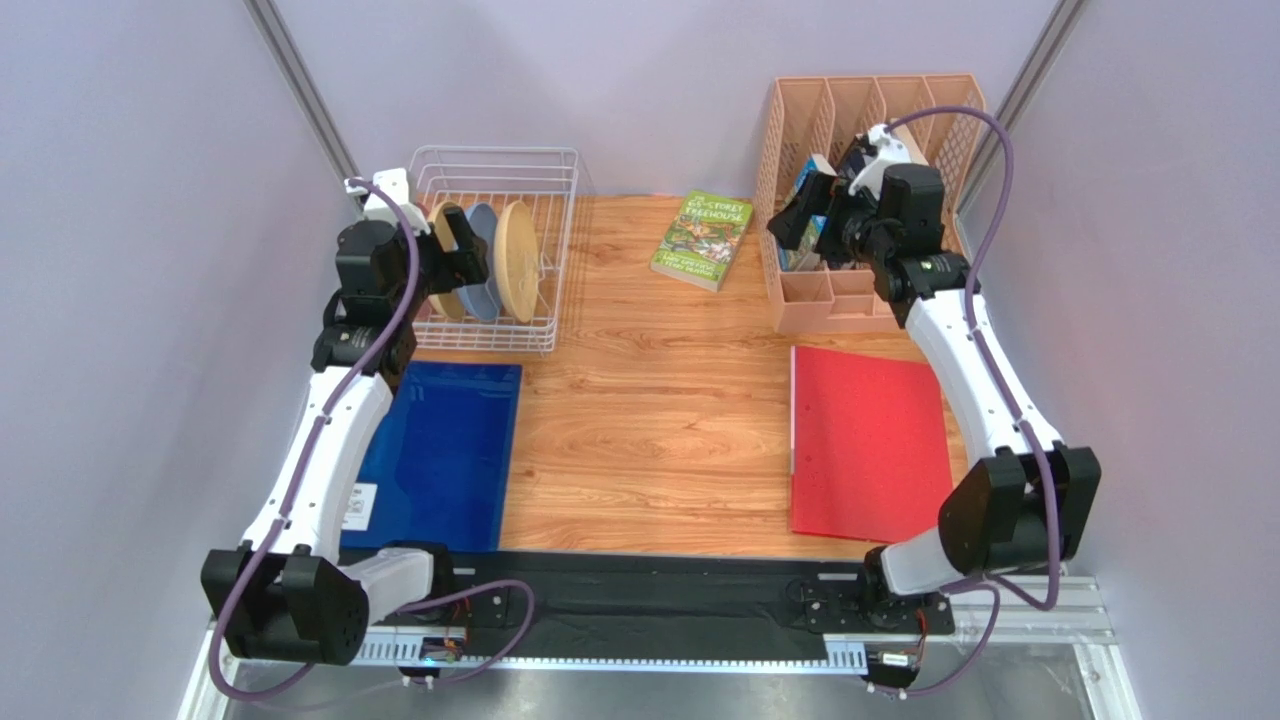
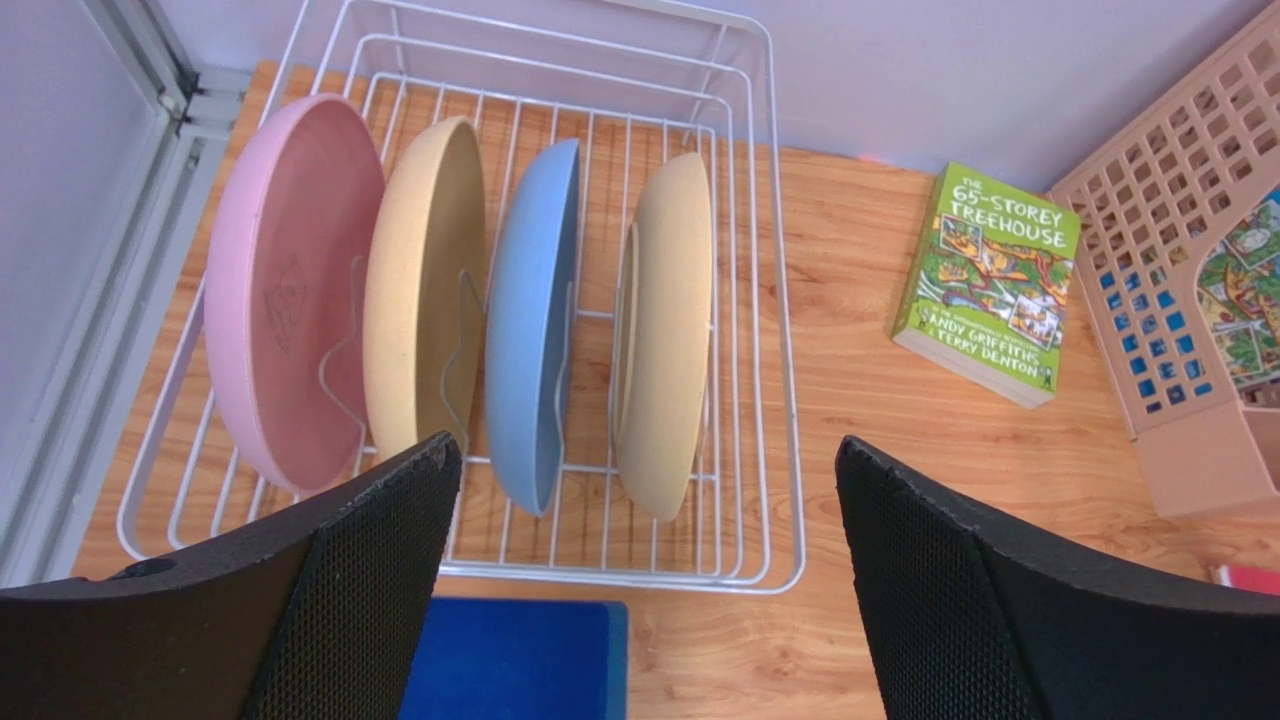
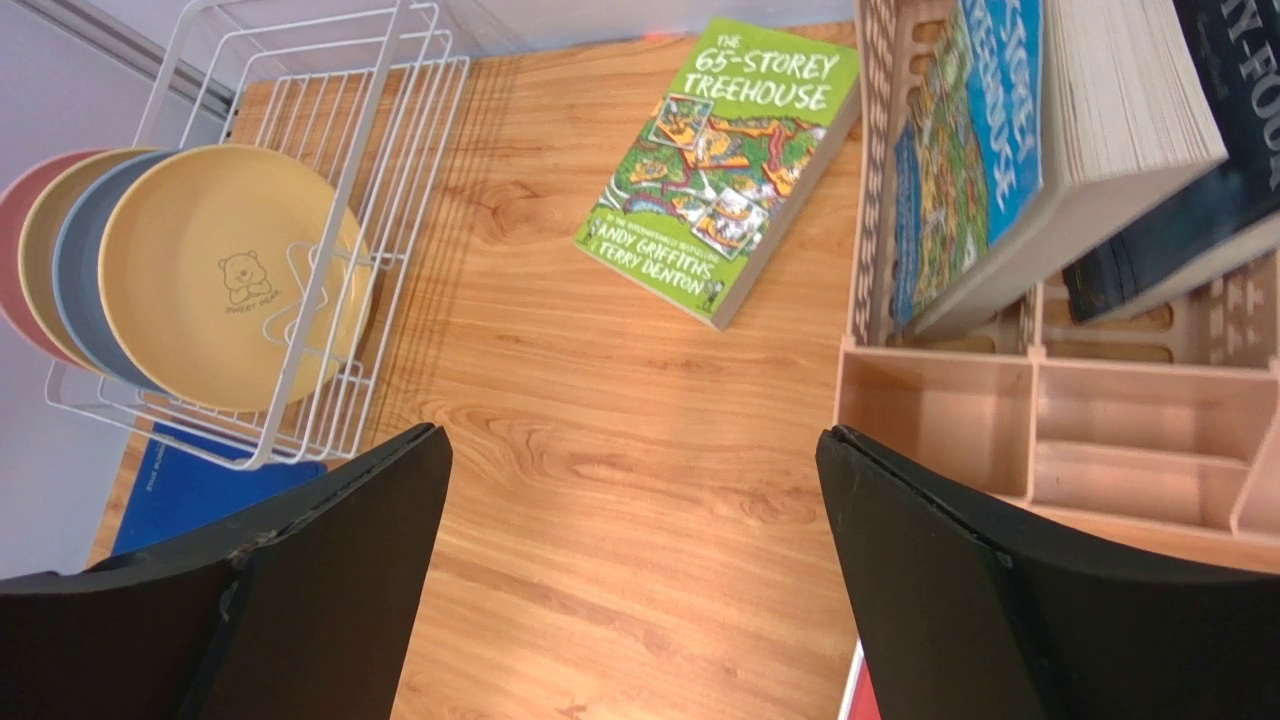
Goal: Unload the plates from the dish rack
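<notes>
L arm (image 1: 323,435) & R arm (image 1: 977,375): white links, black joint blocks, purple cable (image 1: 410,278) looping along each. Finger pads (image 2: 361,600) black w/ mesh texture.

Light: bright, even and soft, from above.
Shadows: faint, thin under the dish rack (image 1: 504,177).
Glare: pale patch on the wooden table (image 3: 631,450).
Focus: sharp; wrist views bend slightly at edges.

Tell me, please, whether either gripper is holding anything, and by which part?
Nothing is held: the left gripper and the right gripper are both open and empty.
</notes>
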### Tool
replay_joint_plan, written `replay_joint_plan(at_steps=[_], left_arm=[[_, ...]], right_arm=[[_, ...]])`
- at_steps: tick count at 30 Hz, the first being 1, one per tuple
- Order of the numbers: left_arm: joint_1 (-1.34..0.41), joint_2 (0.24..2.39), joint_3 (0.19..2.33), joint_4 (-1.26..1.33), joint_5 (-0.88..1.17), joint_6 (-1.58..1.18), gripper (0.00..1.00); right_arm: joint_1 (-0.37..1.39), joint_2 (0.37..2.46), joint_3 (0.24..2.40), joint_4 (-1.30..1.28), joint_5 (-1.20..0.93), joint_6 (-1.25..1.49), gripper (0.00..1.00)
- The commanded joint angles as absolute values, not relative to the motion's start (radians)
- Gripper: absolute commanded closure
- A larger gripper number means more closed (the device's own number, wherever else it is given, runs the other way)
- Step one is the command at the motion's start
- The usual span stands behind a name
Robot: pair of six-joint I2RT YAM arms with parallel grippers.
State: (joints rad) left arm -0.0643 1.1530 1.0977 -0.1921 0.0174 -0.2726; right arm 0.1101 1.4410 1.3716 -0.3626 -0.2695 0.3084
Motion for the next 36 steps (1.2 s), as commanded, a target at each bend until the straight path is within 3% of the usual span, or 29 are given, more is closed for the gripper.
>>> replay_joint_plan(at_steps=[1,3,6,19,28,34,36], left_arm=[[-0.066,1.137,1.075,-0.124,0.081,-0.193,0.00],[-0.063,1.161,1.074,-0.086,0.119,-0.177,0.01],[-0.077,1.255,1.151,-0.125,0.147,-0.121,0.18],[-0.236,1.591,1.376,-0.100,-0.233,-0.012,0.18],[-0.250,1.667,1.388,-0.075,-0.324,-0.014,0.20],[-0.252,1.719,1.399,-0.069,-0.370,-0.035,0.35],[-0.253,1.735,1.402,-0.072,-0.370,-0.041,0.49]], right_arm=[[0.112,1.520,1.482,-0.365,-0.314,0.269,0.00],[0.112,1.546,1.494,-0.376,-0.290,0.265,0.00],[0.112,1.565,1.493,-0.383,-0.265,0.249,0.00],[0.112,1.598,1.509,-0.419,-0.229,0.238,0.00],[0.112,1.617,1.516,-0.413,-0.258,0.262,0.00],[0.112,1.629,1.523,-0.425,-0.264,0.265,0.00],[0.112,1.634,1.525,-0.425,-0.265,0.267,0.00]])
